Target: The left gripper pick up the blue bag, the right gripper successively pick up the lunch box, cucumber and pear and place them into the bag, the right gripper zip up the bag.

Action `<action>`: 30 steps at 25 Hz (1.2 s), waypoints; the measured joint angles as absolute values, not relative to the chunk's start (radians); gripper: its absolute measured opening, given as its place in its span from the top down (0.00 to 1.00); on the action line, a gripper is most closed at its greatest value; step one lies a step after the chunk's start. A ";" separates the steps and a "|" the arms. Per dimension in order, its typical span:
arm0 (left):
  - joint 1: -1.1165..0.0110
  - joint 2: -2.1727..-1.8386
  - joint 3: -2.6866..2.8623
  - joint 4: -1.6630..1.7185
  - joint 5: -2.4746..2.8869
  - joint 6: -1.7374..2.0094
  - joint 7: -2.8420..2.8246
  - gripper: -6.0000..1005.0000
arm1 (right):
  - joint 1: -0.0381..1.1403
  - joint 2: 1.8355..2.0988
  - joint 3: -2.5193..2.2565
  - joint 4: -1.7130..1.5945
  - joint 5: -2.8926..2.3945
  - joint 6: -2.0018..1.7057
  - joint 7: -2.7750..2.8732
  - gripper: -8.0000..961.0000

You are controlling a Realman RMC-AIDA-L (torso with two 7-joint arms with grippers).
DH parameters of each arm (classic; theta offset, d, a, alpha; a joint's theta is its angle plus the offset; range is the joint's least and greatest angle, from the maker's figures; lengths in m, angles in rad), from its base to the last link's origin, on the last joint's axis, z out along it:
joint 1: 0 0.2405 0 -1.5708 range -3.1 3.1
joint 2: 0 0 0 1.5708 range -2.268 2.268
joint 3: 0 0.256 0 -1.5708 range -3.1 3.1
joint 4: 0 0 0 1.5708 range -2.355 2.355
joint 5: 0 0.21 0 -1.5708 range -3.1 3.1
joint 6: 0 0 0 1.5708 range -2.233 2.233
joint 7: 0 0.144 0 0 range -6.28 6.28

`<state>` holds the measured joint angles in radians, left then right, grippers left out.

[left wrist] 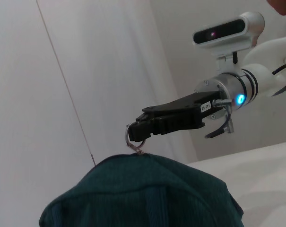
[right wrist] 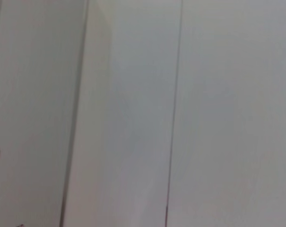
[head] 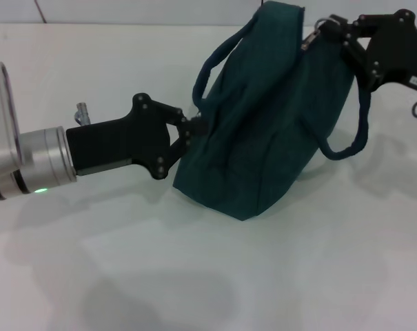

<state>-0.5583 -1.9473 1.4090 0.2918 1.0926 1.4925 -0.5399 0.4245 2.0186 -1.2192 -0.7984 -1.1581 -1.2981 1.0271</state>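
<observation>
- Blue bag (head: 270, 117): upright on white table (head: 194, 276), centre-right.
- Left gripper (head: 191, 129): clamped on the bag's left edge.
- Right gripper (head: 330, 31): pinched on silver ring pull (left wrist: 134, 137) at the bag's top.

White table (head: 194, 276) (seamed white wall (right wrist: 218, 94) behind)

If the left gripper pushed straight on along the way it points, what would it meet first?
The blue bag. The left gripper points right across the table, its fingers already closed on the bag's near edge, so it would press into the fabric at once.
</observation>
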 joint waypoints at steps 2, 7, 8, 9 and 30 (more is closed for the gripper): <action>-0.558 -1.958 1.398 0.293 1.085 1.494 -0.540 0.99 | 0.426 2.020 -1.229 -0.798 -1.158 -1.316 1.016 0.98; -0.529 -2.013 1.298 0.320 1.078 1.494 -0.564 0.99 | 0.427 2.020 -1.265 -0.809 -1.157 -1.329 1.006 0.97; -0.520 -2.024 1.275 0.327 1.078 1.494 -0.569 0.99 | 0.428 2.020 -1.271 -0.813 -1.157 -1.330 1.006 0.97; -0.508 -2.035 1.244 0.337 1.077 1.494 -0.571 0.98 | 0.429 2.020 -1.278 -0.817 -1.157 -1.330 1.006 0.97; -0.395 -2.070 1.141 0.368 0.924 1.498 -0.751 0.46 | 0.532 2.028 -1.480 -0.788 -0.961 -1.253 0.894 0.97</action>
